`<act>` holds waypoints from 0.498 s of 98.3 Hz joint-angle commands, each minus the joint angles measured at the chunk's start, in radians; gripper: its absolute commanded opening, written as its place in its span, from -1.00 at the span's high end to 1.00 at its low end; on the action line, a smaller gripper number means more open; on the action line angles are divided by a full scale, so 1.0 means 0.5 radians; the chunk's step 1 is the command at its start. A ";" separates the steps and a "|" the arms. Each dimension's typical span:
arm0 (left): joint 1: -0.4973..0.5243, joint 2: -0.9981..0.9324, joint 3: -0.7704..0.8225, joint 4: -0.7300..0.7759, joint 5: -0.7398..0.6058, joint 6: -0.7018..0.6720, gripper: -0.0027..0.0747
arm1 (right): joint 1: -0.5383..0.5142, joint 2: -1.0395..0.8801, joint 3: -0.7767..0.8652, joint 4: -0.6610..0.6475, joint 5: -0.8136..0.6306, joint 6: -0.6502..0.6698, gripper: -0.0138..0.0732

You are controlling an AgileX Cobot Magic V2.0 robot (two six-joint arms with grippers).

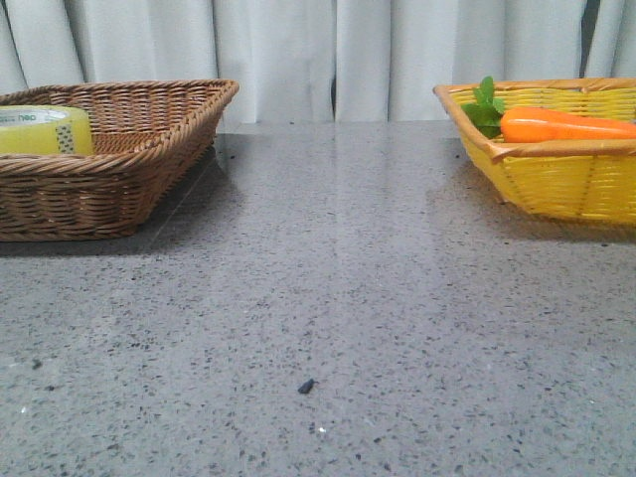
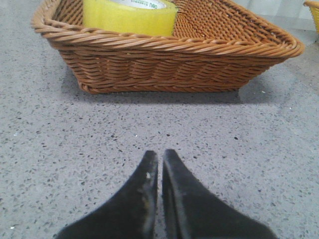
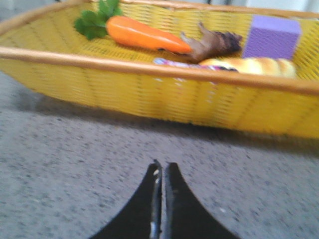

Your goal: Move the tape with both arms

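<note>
The tape (image 1: pixel 42 129) is a wide yellow roll with a white core and green lettering. It lies in the brown wicker basket (image 1: pixel 149 164) at the far left of the table. It also shows in the left wrist view (image 2: pixel 128 15), inside the basket (image 2: pixel 169 59). My left gripper (image 2: pixel 159 155) is shut and empty, low over the table in front of that basket. My right gripper (image 3: pixel 164 166) is shut and empty, low over the table in front of the yellow basket (image 3: pixel 149 92). Neither gripper shows in the front view.
The yellow basket (image 1: pixel 556 179) at the far right holds an orange carrot (image 1: pixel 561 126) with green leaves. The right wrist view shows the carrot (image 3: pixel 144 34), a brown root (image 3: pixel 214 45), a purple block (image 3: pixel 271 37) and a bread-like piece (image 3: pixel 254 65). A small dark speck (image 1: pixel 306 386) lies on the grey table.
</note>
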 commanded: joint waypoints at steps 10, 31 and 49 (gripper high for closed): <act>0.006 -0.051 0.016 -0.031 -0.078 -0.022 0.99 | -0.056 -0.045 0.042 -0.005 0.066 -0.016 0.84; 0.006 -0.051 0.016 -0.031 -0.078 -0.022 0.99 | -0.056 -0.045 0.042 -0.005 0.053 -0.016 0.84; 0.006 -0.051 0.016 -0.031 -0.078 -0.022 0.99 | -0.056 -0.045 0.042 -0.005 0.053 -0.016 0.84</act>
